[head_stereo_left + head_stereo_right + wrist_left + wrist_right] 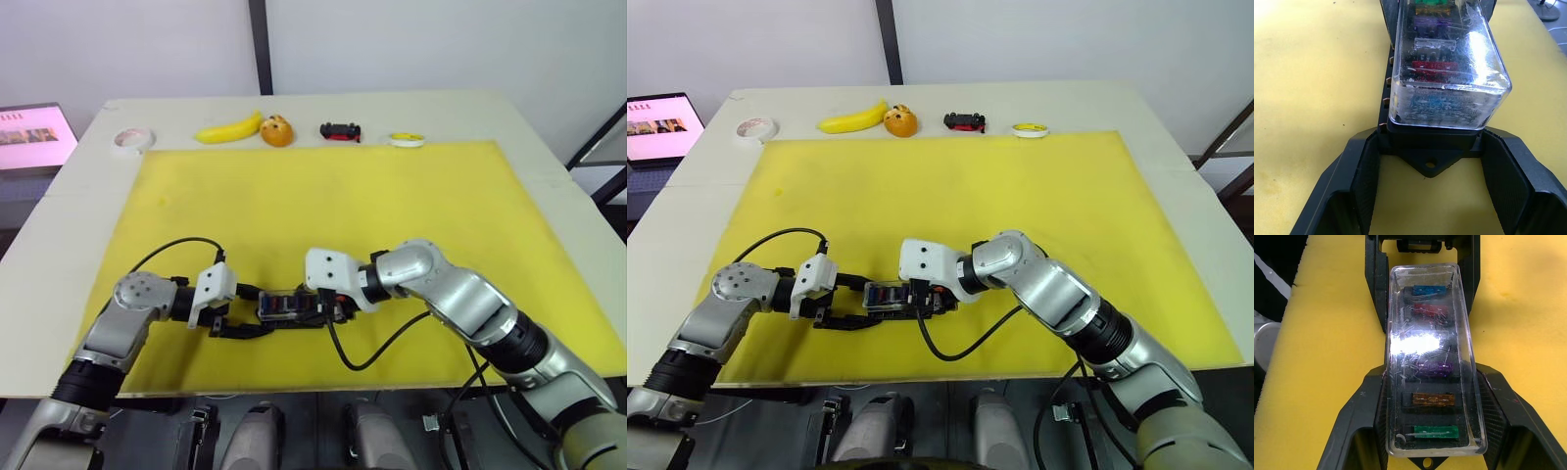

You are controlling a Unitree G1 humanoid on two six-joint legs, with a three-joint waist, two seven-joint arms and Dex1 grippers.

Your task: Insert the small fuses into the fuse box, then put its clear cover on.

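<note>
The fuse box point(287, 305) lies on the yellow mat near the table's front edge, with the clear cover point(1430, 323) sitting on top of it. Through the cover I see the small fuses in their slots: blue point(1425, 290), red point(1426, 309), purple point(1434, 368), amber point(1433, 399) and green point(1432, 432); glare hides the middle slot. My left gripper point(1430, 147) clasps the box's left end at its black base. From the other end my right gripper point(1431, 374) opens around the box's sides, its fingers against the cover.
Along the table's back edge stand a tape roll point(132, 140), a banana point(230, 128), an orange fruit point(275, 130), a black-and-red toy car point(340, 130) and a small yellow-white roll point(407, 139). The yellow mat point(392, 196) stretches wide behind the grippers. A screen point(34, 132) sits far left.
</note>
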